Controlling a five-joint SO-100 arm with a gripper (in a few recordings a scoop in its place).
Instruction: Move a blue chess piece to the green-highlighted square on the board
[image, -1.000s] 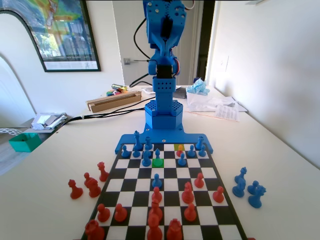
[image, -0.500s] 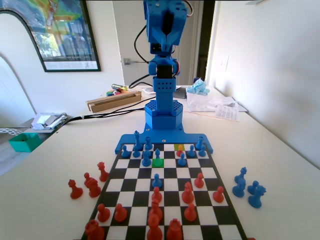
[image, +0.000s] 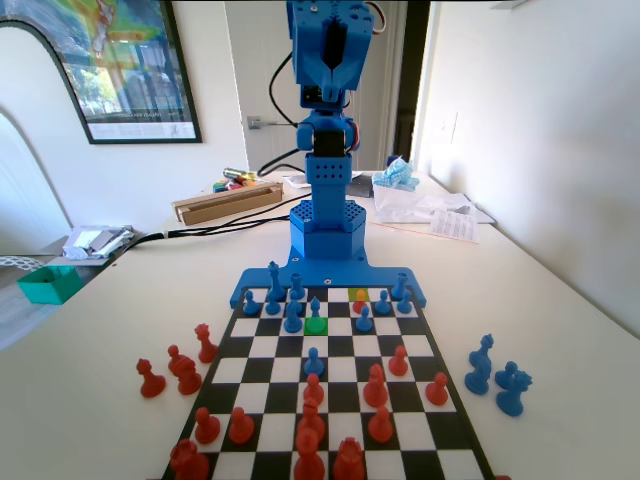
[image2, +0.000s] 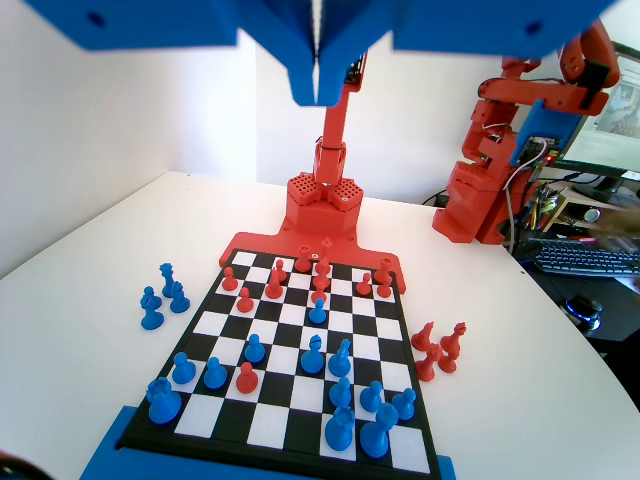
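Several red pieces (image: 313, 392) crowd the near rows of the board (image: 434, 404) in the fixed view, set out as the opposing side in a game well under way. Beyond them, the green-highlighted square (image: 316, 325) lies in the blue half, and the blue chess piece (image: 315, 308), slender and pointed, stands upright on it or at its far edge; I cannot tell which. By this look, the move seems done or nearly so. More blue pieces (image: 290, 314) cluster around it, and captured ones stand on the desk (image: 560, 330) at the right. Farthest back, the blue arm (image: 326, 120) rises folded high above its base, well clear of the board. In the wrist view the gripper (image2: 317, 75) hangs closed with its jaws together, holding nothing.
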